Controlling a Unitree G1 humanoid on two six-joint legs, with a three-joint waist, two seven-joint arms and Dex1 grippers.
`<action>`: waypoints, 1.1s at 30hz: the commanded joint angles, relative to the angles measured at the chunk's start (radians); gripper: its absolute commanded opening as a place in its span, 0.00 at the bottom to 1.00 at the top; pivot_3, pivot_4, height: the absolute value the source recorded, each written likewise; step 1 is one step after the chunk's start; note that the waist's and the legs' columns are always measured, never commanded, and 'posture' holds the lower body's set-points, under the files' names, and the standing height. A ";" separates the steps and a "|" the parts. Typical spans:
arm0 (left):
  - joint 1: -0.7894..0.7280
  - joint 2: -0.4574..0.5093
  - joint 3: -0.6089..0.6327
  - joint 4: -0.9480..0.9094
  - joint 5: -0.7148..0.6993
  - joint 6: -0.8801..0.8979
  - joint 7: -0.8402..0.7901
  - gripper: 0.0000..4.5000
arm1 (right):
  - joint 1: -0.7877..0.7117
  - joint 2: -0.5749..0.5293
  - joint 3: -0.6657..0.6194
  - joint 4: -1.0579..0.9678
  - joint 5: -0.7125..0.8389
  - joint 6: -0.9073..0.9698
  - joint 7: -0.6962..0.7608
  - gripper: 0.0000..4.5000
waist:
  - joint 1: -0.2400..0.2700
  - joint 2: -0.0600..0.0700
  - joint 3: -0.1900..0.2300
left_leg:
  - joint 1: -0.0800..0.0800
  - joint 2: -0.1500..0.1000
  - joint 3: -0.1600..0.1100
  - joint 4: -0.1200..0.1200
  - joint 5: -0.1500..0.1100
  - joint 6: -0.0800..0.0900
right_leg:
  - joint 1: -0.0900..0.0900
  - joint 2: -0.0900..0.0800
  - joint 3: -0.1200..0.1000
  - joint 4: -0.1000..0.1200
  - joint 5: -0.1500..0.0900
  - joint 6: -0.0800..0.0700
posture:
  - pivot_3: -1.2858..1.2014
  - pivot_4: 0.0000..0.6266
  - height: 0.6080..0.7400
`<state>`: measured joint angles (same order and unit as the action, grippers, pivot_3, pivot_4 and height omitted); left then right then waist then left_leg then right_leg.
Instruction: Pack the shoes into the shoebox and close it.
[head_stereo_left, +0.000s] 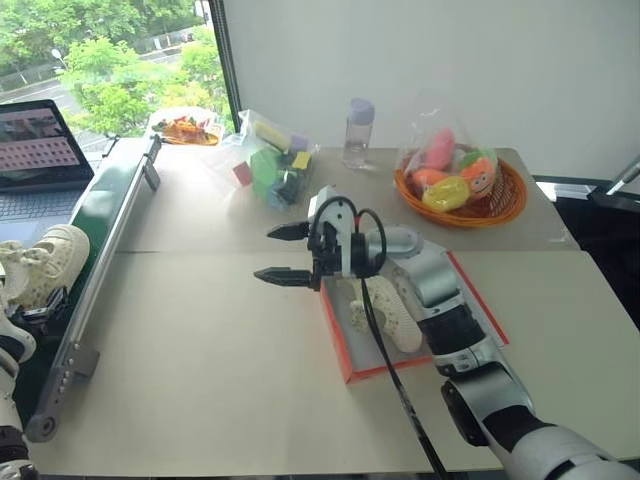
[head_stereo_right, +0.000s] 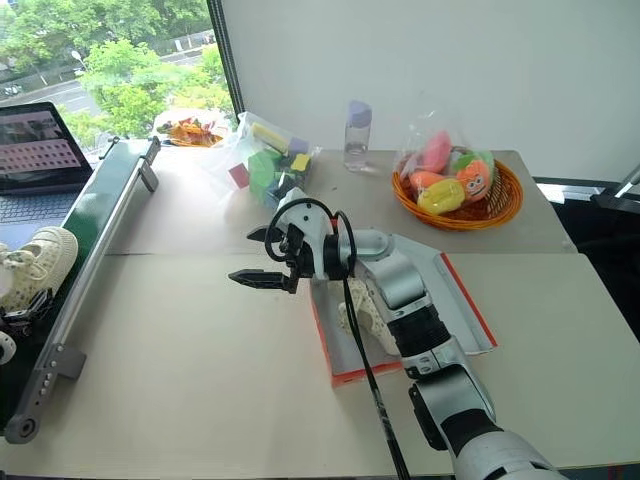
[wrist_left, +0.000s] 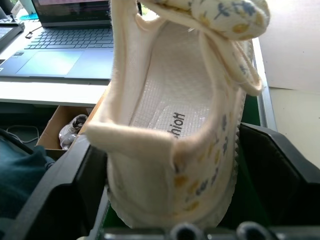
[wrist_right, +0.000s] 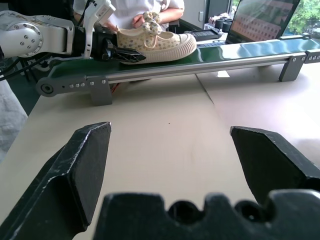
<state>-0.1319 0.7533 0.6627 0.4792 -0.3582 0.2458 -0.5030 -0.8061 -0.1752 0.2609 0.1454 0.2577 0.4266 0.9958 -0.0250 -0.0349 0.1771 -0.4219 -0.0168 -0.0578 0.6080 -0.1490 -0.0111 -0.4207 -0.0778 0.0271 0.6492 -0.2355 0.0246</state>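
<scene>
Left gripper (wrist_right: 117, 50) straddles a cream shoe (wrist_right: 157, 44) on the green conveyor (wrist_right: 225, 55) — contact unclear; right gripper (head_stereo_left: 285, 252) gapes, empty, beside the red shoebox (head_stereo_left: 340, 345) — second shoe (head_stereo_left: 392, 312) inside.

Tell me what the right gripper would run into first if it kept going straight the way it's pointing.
The right gripper, open, points across bare table toward the green conveyor. The conveyor's side rail looks like the first thing in line, roughly below where the left gripper straddles the shoe. Height is uncertain.
</scene>
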 joint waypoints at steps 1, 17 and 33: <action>0.021 -0.036 -0.042 -0.056 -0.031 0.055 -0.034 0.59 | -0.015 -0.009 -0.021 -0.044 0.015 0.005 -0.011 1.00 | 0.008 0.001 -0.001 | 0.000 0.000 0.000 0.000 0.000 0.000 | 0.000 0.000 0.000 0.000 0.000 0.000 | 0.52 0.24 1.00; 0.012 -0.062 -0.046 -0.215 -0.065 0.173 0.038 0.00 | -0.038 -0.010 -0.013 -0.020 0.005 -0.010 -0.025 1.00 | 0.029 0.002 -0.001 | 0.000 0.000 0.003 0.001 0.001 0.001 | 0.001 0.000 -0.002 -0.001 0.000 0.000 | 0.52 0.24 1.00; 0.023 -0.096 -0.024 -0.356 -0.130 0.265 0.087 0.00 | -0.036 -0.010 -0.013 -0.015 0.002 -0.020 -0.037 1.00 | 0.032 0.002 -0.001 | -0.002 0.000 0.004 0.001 0.001 0.001 | 0.001 0.000 -0.004 -0.001 0.000 0.000 | 0.52 0.24 1.00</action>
<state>-0.1065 0.6660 0.6525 0.1752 -0.4613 0.4908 -0.4058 -0.8154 -0.1844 0.2610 0.1551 0.2534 0.4249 0.9586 0.0074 -0.0328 0.1760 -0.4237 -0.0170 -0.0537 0.6090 -0.1482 -0.0104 -0.4196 -0.0780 0.0232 0.6480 -0.2355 0.0249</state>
